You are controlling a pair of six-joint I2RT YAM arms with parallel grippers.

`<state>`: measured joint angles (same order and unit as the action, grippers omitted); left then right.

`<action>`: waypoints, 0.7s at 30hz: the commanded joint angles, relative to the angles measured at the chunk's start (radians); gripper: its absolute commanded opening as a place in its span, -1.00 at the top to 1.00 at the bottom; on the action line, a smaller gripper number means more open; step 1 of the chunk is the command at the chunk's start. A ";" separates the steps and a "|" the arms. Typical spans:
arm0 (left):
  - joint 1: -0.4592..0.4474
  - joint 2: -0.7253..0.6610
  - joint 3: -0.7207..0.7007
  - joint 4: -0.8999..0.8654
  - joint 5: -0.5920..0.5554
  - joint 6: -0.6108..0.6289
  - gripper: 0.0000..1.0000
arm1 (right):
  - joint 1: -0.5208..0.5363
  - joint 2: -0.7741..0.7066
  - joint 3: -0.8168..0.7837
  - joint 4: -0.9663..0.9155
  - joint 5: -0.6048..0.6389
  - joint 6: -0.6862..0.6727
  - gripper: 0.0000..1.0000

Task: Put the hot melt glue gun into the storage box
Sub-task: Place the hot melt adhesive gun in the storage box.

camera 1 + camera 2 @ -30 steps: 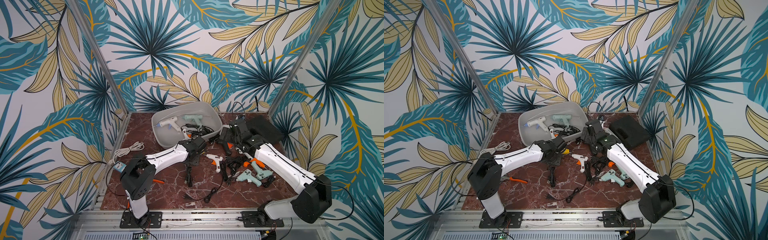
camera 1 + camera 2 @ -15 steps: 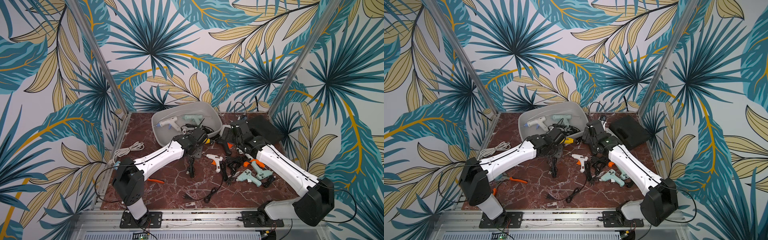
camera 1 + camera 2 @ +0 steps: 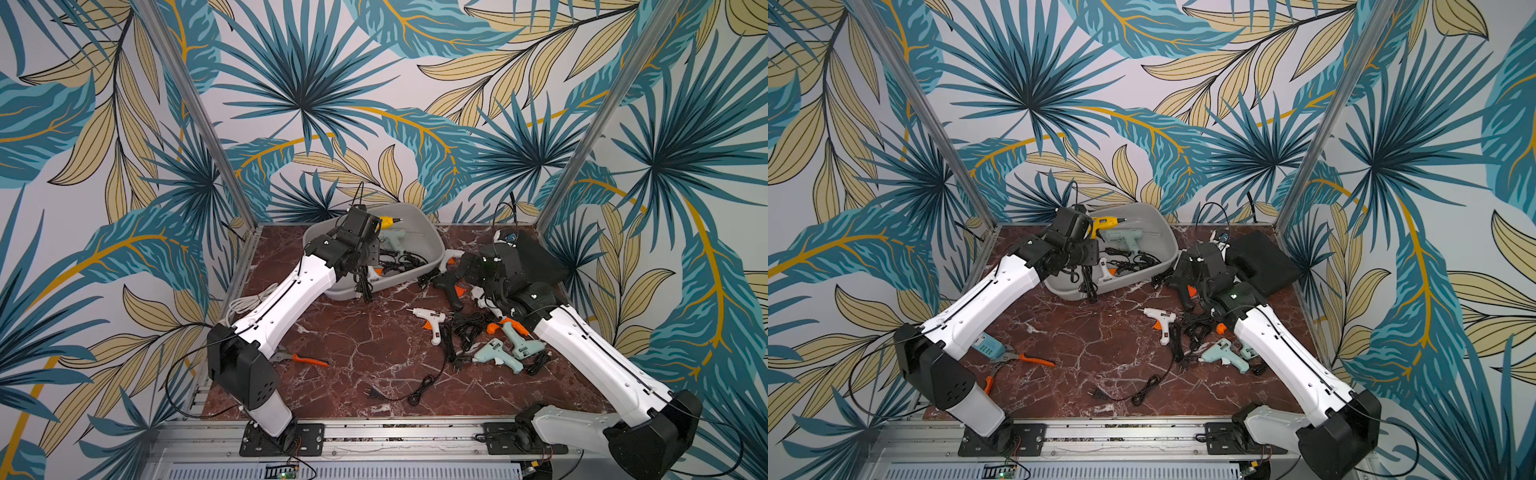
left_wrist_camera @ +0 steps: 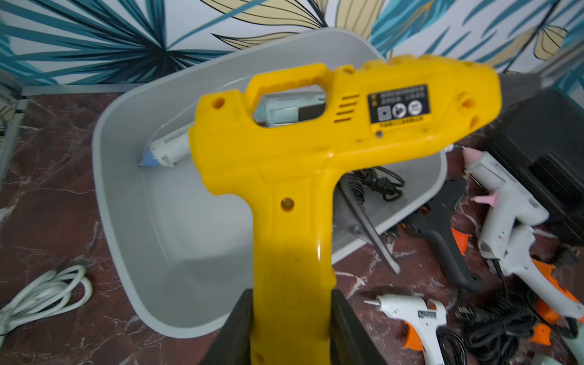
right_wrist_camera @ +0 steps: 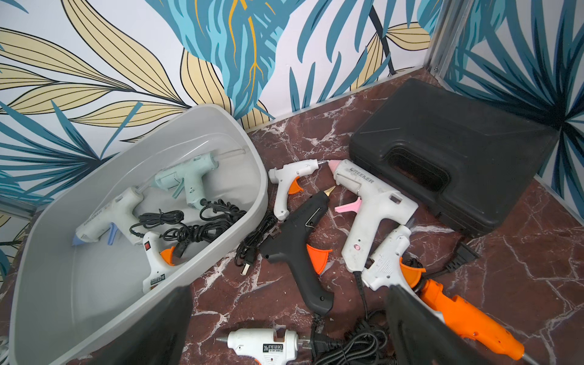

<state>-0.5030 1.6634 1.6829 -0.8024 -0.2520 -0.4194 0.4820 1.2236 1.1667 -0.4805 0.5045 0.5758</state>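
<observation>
The yellow glue gun (image 4: 316, 151) is made of smooth plastic with a soft shine. The storage box (image 4: 126, 202) is made of smooth, dull grey plastic. The table (image 3: 353, 353) is covered with shiny red-brown stone marked with white veins. The black case (image 5: 458, 136) is made of hard, dull plastic.

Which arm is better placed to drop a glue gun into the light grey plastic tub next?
Left. The left pincer holds the yellow plastic glue gun by its handle over the light grey plastic tub. The right pincer hangs open and empty above guns on the table.
</observation>
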 commanded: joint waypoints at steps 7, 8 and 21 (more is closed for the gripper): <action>0.147 0.119 0.060 0.100 -0.087 -0.114 1.00 | 0.000 0.049 -0.015 -0.023 -0.028 0.003 -0.99; 0.155 0.131 0.059 0.103 -0.097 -0.128 1.00 | -0.001 0.054 -0.012 -0.023 -0.031 0.000 -0.99; 0.220 0.303 0.044 0.159 -0.065 -0.312 1.00 | -0.001 0.118 0.009 -0.018 -0.114 0.014 -0.99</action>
<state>-0.3035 1.9503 1.7084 -0.7013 -0.3138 -0.6724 0.4820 1.3281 1.1671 -0.4885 0.4187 0.5766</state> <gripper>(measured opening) 0.376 0.994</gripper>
